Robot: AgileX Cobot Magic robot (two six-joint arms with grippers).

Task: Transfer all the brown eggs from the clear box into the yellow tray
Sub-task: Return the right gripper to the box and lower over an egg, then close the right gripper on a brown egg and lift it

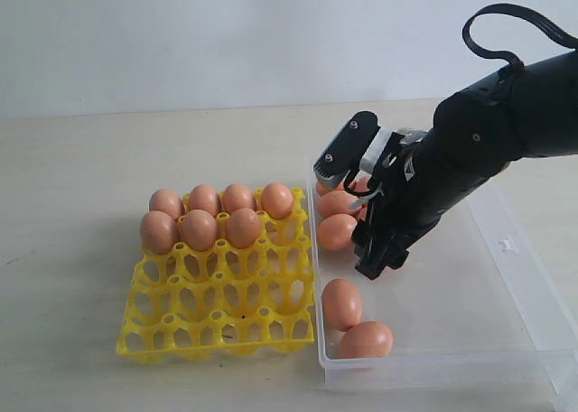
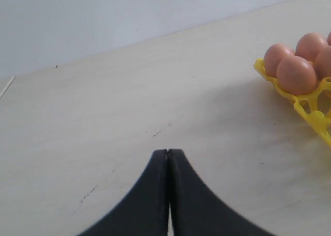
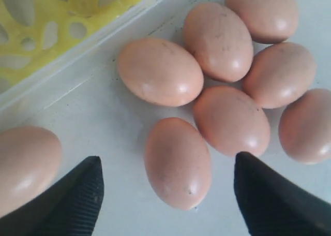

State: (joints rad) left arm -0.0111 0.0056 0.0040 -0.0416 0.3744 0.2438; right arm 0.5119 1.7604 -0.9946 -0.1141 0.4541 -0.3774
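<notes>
Currently, the yellow tray (image 1: 221, 326) is seen left of centre, low in the exterior view, set on the pale counter (image 1: 72, 249). Seven brown eggs (image 1: 198, 229) are seated in its two farthest rows, four behind and three in front. The clear box (image 1: 515, 276) is placed just beside the tray's right edge and fills the lower right of the frame. Two eggs are lodged in its near left corner, and a cluster is gathered at its far left end, partly hidden by the right arm (image 1: 488, 132).

The right claw (image 3: 166, 166) is held open inside the box, low over that cluster. In the right wrist view its two black fingers (image 3: 77, 194) are spread to either side of one egg (image 3: 178, 163), with gaps visible on both sides, so nothing is gripped. Six more eggs are packed together just beyond it.

The left claw (image 2: 168, 158) is shown closed, its fingers pressed together over bare counter, with a corner of the tray and its eggs nearby.
</notes>
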